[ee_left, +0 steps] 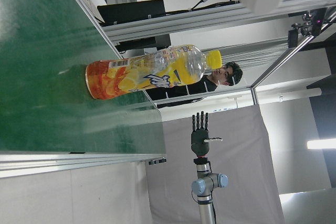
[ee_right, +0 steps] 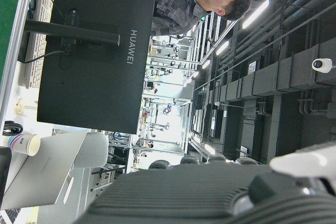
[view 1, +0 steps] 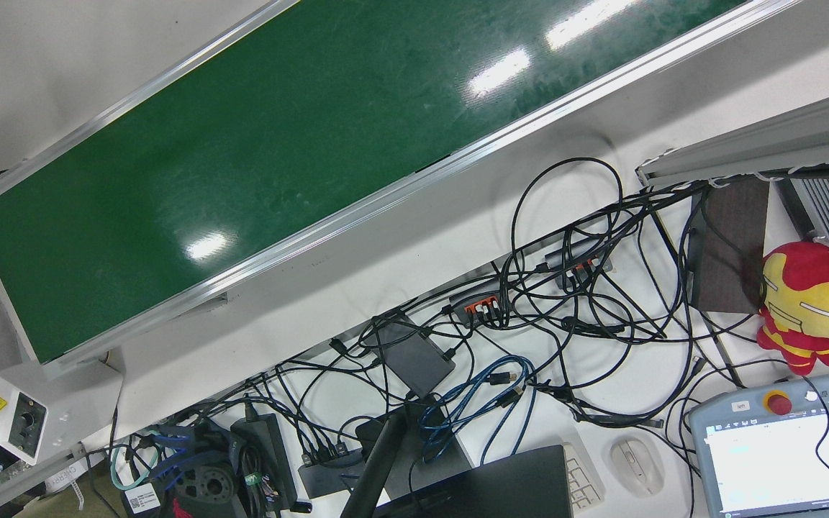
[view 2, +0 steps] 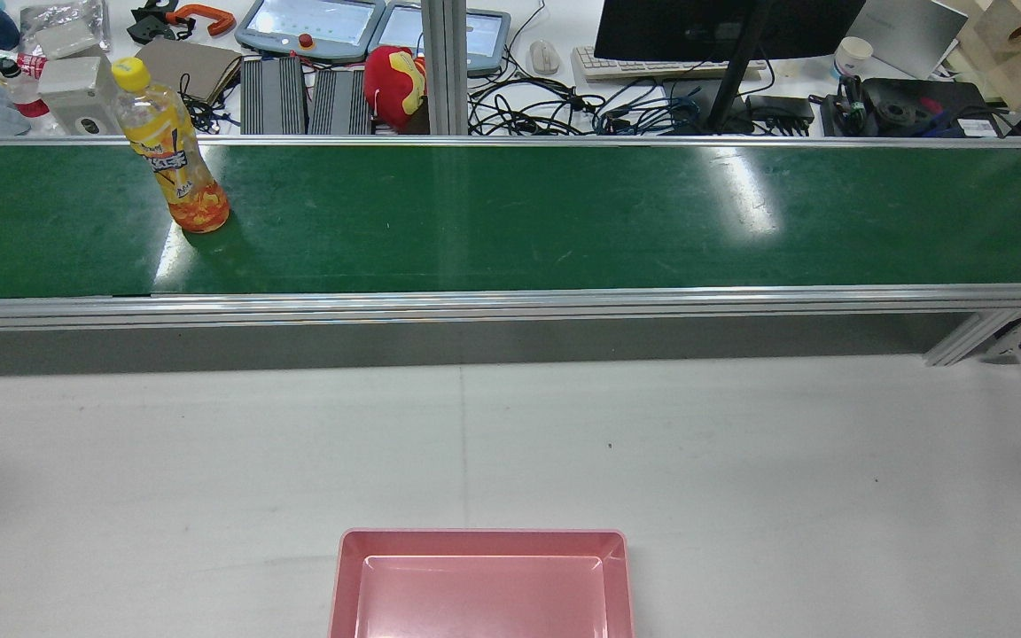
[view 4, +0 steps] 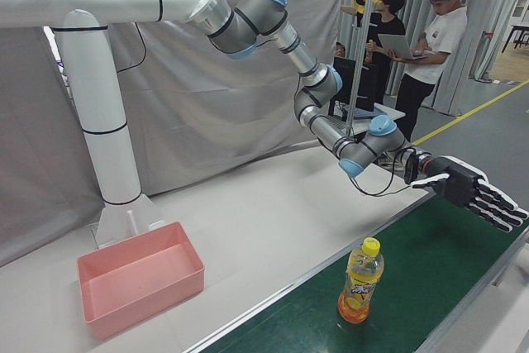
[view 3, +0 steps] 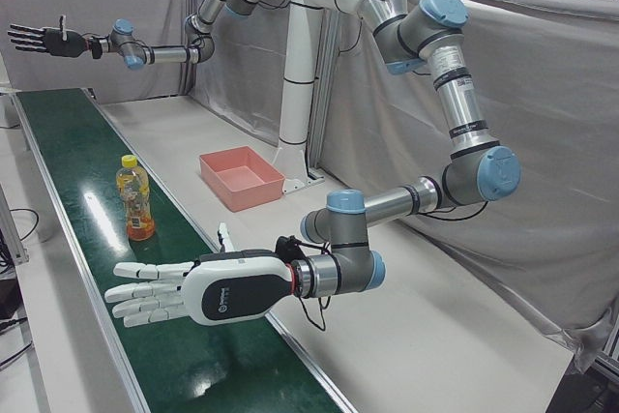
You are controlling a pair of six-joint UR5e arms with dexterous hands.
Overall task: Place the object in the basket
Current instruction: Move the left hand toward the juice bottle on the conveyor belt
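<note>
An orange drink bottle with a yellow cap stands upright on the green belt, toward the robot's left end. It also shows in the left-front view, the right-front view and the left hand view. My white left hand is open, fingers spread, hovering over the belt short of the bottle. My black right hand is open and held high over the far end of the belt; it also shows in the right-front view. The pink basket sits empty on the white table.
A white table lies between the belt and the basket. Beyond the belt is a desk with cables, a monitor, teach pendants and a plush toy. Two people stand past the belt's end.
</note>
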